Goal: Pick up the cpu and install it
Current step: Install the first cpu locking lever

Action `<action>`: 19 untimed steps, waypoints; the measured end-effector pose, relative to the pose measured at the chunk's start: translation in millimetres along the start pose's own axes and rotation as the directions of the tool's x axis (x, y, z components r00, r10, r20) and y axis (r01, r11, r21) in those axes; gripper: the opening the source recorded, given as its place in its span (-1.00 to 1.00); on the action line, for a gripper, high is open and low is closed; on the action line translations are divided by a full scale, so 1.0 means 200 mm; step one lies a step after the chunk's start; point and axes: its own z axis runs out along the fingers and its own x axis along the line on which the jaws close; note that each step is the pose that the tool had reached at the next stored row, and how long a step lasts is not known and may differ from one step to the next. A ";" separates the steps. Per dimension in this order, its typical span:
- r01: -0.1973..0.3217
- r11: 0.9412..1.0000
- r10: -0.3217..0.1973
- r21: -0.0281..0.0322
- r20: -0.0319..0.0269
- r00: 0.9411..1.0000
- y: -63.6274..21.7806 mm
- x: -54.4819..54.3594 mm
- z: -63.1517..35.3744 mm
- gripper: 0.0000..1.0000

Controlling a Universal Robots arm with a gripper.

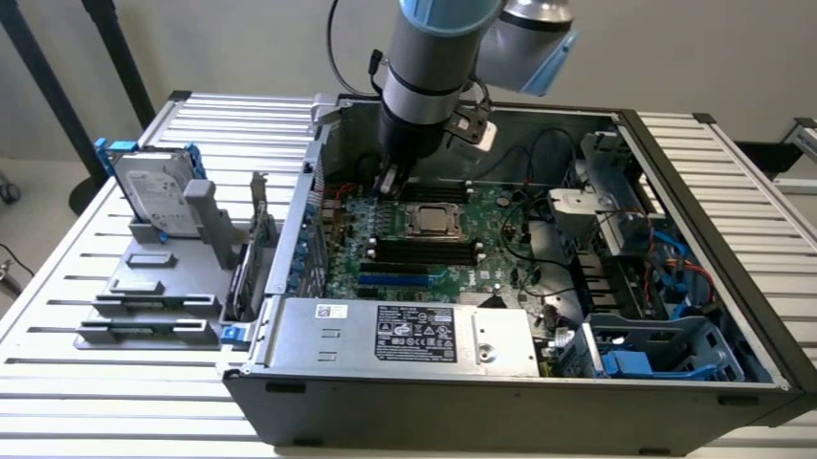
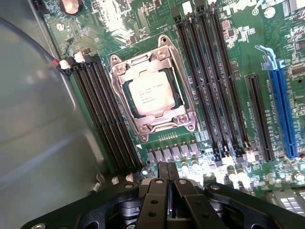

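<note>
A slatted desk [image 1: 77, 316] carries the open computer case [image 1: 511, 382]; the hand [image 2: 167, 179], pressed together and empty, hovers near the seated cpu [image 2: 150, 93].

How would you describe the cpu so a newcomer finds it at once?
Start at the open computer case and look at its green motherboard. Near the middle, the cpu lies in a metal socket frame: a small silvery square, flanked by long black memory slots.

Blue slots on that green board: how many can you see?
1. A long blue slot sits past the black memory slots, on the far side from the cpu. Others may be hidden beyond the picture's edge.
</note>
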 end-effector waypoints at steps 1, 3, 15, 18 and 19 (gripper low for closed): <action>0.009 1.000 -0.009 0.000 0.005 1.000 -0.002 0.00 -0.008 -0.79; 0.027 1.000 -0.027 0.001 0.013 1.000 -0.005 0.01 -0.022 -0.79; 0.119 0.993 -0.118 -0.026 0.040 0.992 -0.019 0.04 -0.035 -0.79; 0.134 0.991 -0.133 -0.026 0.048 0.990 -0.022 0.05 -0.032 -0.79; 0.134 0.991 -0.133 -0.026 0.048 0.990 -0.022 0.05 -0.032 -0.79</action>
